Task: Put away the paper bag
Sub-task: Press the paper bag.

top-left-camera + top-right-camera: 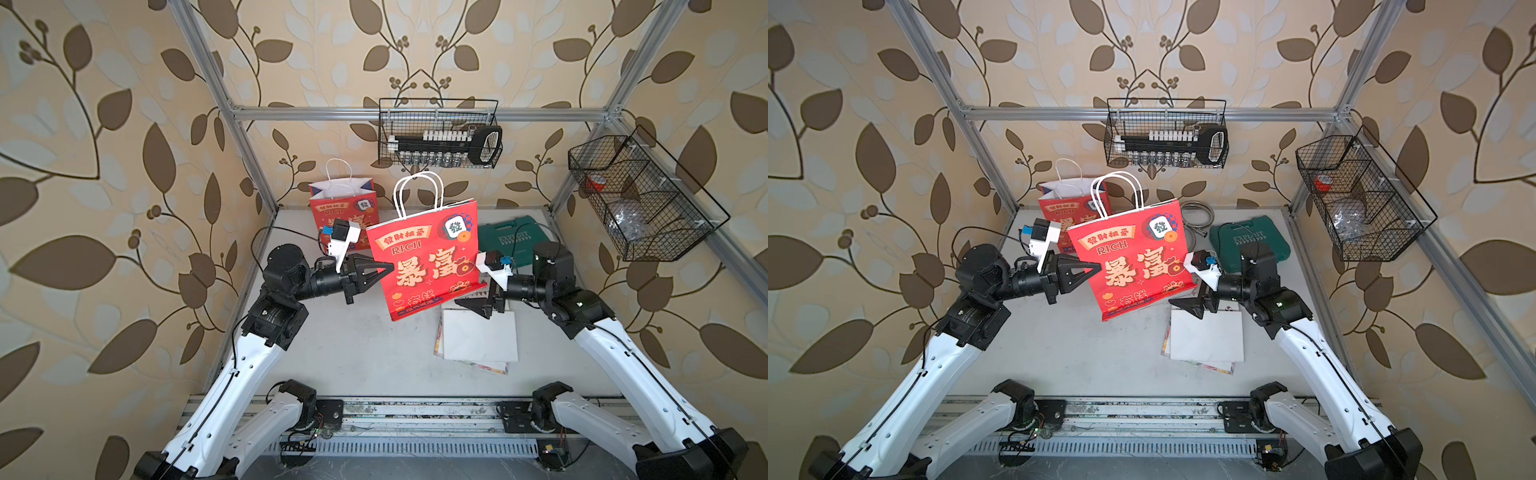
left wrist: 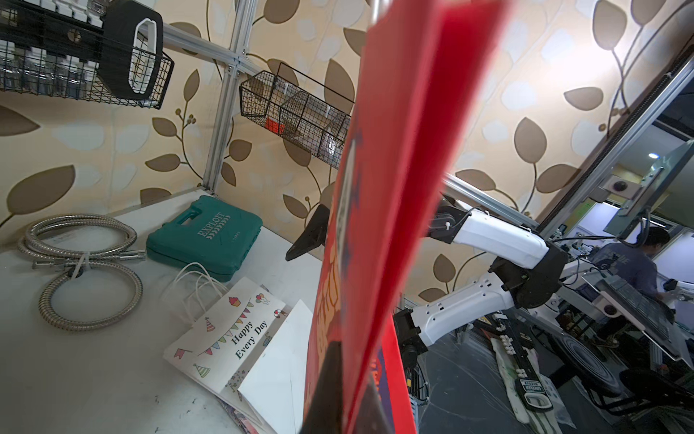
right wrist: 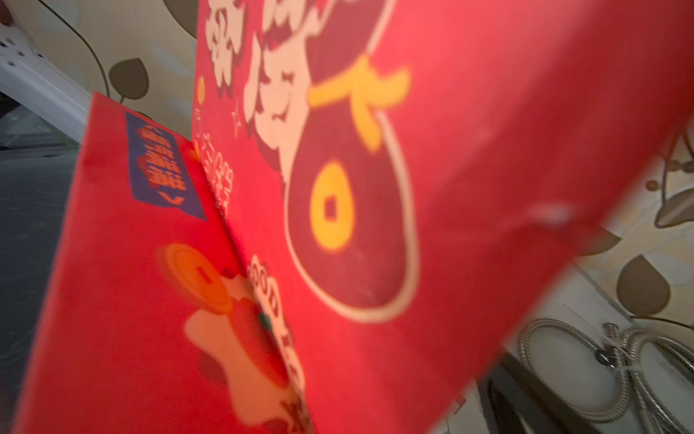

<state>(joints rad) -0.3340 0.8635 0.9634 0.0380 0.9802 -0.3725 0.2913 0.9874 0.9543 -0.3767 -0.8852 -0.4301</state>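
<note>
Two wire baskets hang above my counter (image 1: pixel 374 353). The back basket (image 1: pixel 440 164) holds a long black item with a loop grip, a row of white pieces and small clear jars under them. The side basket (image 1: pixel 665 245) is split into compartments: a red roll (image 1: pixel 597 183) sits in the rear one, and crumpled clear plastic (image 1: pixel 627 220) in the next.

The red bag (image 1: pixel 428 253) is in the air over the middle of the counter, folded flat and tilted, with its white handles up and its printed face toward the top views. My left tool (image 1: pixel 388 268) is clamped on its side edge, about halfway down. My right tool (image 1: pixel 471 301) stands wide at the bag's lower corner on the other side; one finger (image 1: pixel 473 308) shows just under the bottom fold. I cannot tell whether it touches the paper.

A second bag (image 1: pixel 345 216) of the same print stands open at the back of the counter, behind my left tool; what is inside is hidden. A white bag (image 2: pixel 233 334) lies flat on the counter below my right tool. A green case (image 1: pixel 515 237) lies shut at the back right, with a coiled hose (image 1: pixel 1196 216) beside it.

Both arms rise from the front rail with elbows bent, forearms roughly level and pointed inward at each other, the right wrist lower than the left.
</note>
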